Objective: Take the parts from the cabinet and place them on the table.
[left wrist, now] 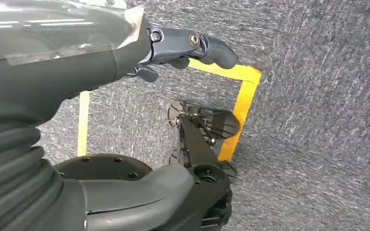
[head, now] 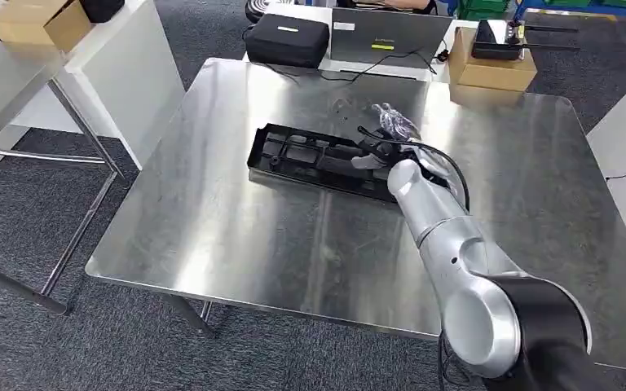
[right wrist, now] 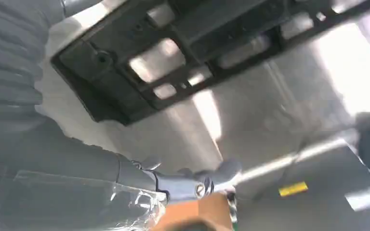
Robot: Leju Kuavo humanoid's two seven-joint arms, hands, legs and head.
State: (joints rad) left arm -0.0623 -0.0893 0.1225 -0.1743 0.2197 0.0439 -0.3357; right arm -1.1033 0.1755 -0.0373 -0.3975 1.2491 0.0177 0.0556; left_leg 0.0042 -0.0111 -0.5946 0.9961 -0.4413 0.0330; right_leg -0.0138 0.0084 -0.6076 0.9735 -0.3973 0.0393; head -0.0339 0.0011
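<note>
Grey carpet surrounded a steel table [head: 212, 236], with boxes, a black case and a laptop on a bench beyond its far edge. On the table, toward the far edge and near the middle, lay the black part [head: 310, 159], a long ribbed frame with its long axis running roughly along that far edge. The right hand [head: 387, 147] reached over the part's right end; the right wrist view showed the frame [right wrist: 173, 62] close before the fingers [right wrist: 221, 173], but whether they were clamped on it or already apart I could not tell. The left hand [left wrist: 183, 48] hung over the carpet beside yellow floor tape [left wrist: 241, 96], fingers loosely curled and holding nothing. The right hand was clearly the nearer; letting go and lifting clear looked like the coming move.
</note>
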